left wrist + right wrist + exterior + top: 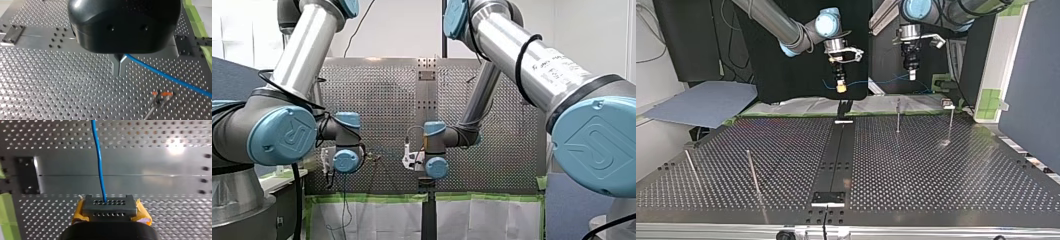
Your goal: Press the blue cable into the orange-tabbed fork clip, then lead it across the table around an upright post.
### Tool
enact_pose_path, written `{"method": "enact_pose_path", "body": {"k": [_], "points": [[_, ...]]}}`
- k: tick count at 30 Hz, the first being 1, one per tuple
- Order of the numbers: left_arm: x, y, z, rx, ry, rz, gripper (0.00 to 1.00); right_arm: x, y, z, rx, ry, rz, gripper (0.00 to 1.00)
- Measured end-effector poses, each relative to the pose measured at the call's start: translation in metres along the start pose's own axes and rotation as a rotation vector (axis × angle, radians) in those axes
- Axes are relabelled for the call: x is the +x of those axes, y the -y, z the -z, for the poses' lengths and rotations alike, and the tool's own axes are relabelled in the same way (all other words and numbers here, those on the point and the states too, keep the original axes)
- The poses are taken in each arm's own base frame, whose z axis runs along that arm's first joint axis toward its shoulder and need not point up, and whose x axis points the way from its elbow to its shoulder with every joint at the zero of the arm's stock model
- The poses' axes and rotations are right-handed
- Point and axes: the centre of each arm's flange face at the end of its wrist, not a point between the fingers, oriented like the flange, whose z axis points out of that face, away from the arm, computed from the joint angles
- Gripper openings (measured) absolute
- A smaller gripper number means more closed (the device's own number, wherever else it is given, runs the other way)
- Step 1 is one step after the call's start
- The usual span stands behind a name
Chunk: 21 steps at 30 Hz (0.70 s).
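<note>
In the left wrist view my left gripper [118, 73], black with metal fingers, is shut on the blue cable [170, 77]. From there the cable slants away low over the perforated table. The orange-tabbed fork clip [162, 94] stands on a thin stem beside that cable, apart from it. The right wrist view has my right gripper [106, 201], with yellow pads, shut on the blue cable [98, 157], which runs straight ahead. In the top view both grippers hang above the table's far edge, my left gripper [912, 75] at the right and my right gripper [841, 89] at the left.
Upright posts stand on the table: two thin ones [898, 116] [951, 122] at the top view's far right, two leaning rods [753, 172] [691, 167] at its near left. A dark rail [838, 155] runs down the table's middle. Green tape [197, 17] edges the table.
</note>
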Motion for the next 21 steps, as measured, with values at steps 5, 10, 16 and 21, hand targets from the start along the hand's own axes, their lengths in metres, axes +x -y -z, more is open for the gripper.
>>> {"method": "enact_pose_path", "body": {"k": [5, 10, 16, 21], "points": [[0.006, -0.015, -0.013, -0.039, -0.01, -0.003, 0.0, -0.022, -0.006, -0.013, -0.002, 0.047, 0.014, 0.0], [0.015, -0.019, -0.033, -0.052, -0.003, 0.0, 0.0, -0.043, -0.011, -0.02, -0.005, 0.087, 0.027, 0.0], [0.025, -0.014, -0.055, -0.035, 0.018, 0.018, 0.0, -0.042, -0.018, -0.031, -0.015, 0.083, 0.027, 0.0], [0.038, -0.012, -0.069, -0.024, 0.009, 0.024, 0.0, -0.036, -0.022, -0.043, -0.02, 0.065, 0.022, 0.0]]}}
